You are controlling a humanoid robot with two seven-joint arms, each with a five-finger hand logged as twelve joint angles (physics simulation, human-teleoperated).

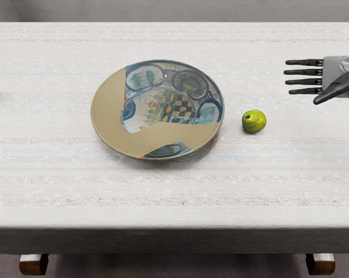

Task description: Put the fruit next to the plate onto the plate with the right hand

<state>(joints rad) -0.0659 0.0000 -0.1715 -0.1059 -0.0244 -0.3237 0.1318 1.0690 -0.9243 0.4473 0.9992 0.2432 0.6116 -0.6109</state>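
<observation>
The green fruit [254,121] lay just right of the plate [107,110]; the right hand [327,78], farther right with fingers [301,62] spread and empty, needed to centre over the fruit before closing.

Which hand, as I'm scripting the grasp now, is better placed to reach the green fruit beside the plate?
The right hand: it is open, fingers spread, on the same side as the green fruit, which lies just off the right rim of the plate, with nothing between hand and fruit. No left arm shows.
</observation>
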